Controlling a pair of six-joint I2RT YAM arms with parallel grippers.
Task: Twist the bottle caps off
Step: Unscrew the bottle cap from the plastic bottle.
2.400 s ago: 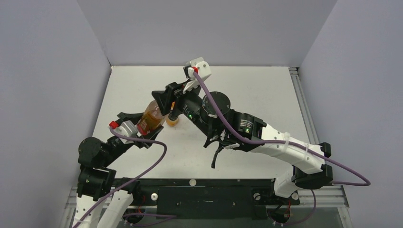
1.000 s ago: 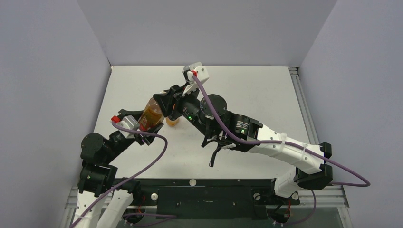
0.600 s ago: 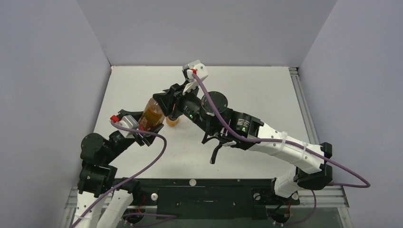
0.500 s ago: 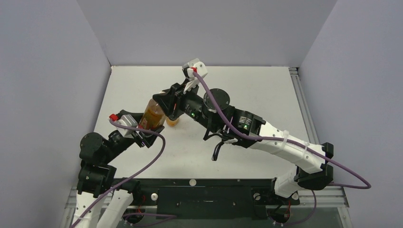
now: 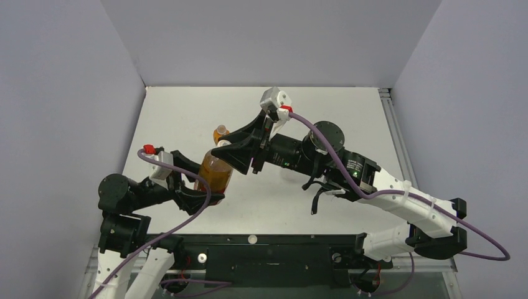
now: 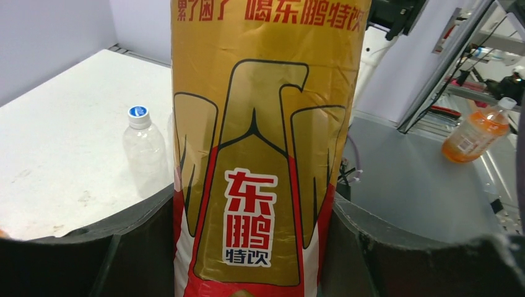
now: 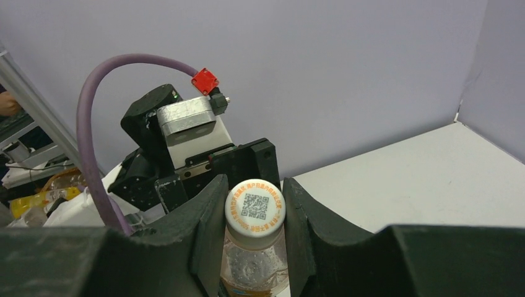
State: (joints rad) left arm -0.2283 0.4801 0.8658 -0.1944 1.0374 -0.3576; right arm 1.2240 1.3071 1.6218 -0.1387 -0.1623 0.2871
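Holding the body: the left gripper is clamped on the reddish-brown bottle. Its fingers press both sides of the gold-and-red label.
Bottle pose: tilted, left of centre in the top view, with the neck pointing up and to the right.
Gripping the top: the right gripper is closed around the white cap, which carries a printed code. One finger sits tight on each side of it.
Clear bottle: it stands upright on the white table, at the left of the left wrist view, and wears a blue cap.
Orange bottle: it stands just above the right gripper's fingers in the top view.
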